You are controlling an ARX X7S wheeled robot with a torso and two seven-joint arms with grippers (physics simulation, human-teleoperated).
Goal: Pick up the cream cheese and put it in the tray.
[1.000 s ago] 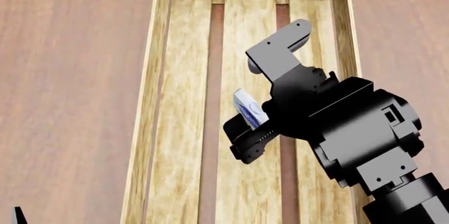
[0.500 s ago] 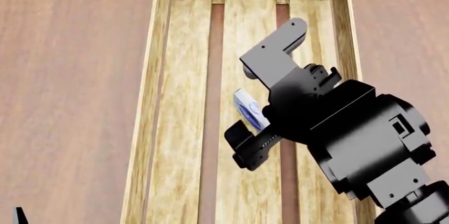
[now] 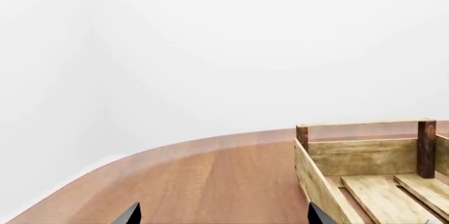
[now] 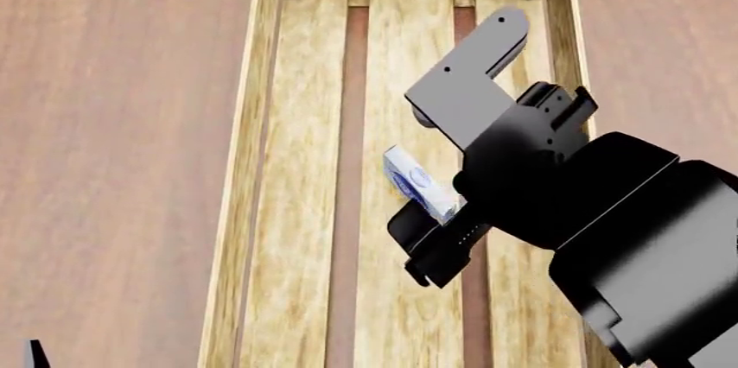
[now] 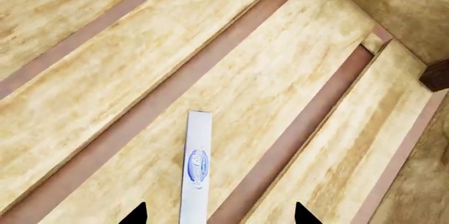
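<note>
Head view: right gripper [image 4: 444, 191] spread wide, cream cheese [image 4: 416, 182] on edge below fingers, untouched, on tray [image 4: 248, 169] slats. You lift arm straight up, avoid tipping box.

reddish wooden table [image 4: 116, 126], white wall [image 3: 224, 50]

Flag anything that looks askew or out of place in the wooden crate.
The small flat white box with the blue oval logo stands on a narrow edge on the light wooden slatted crate's floor, not flat. The open right gripper is above it, jaws apart from it.
</note>
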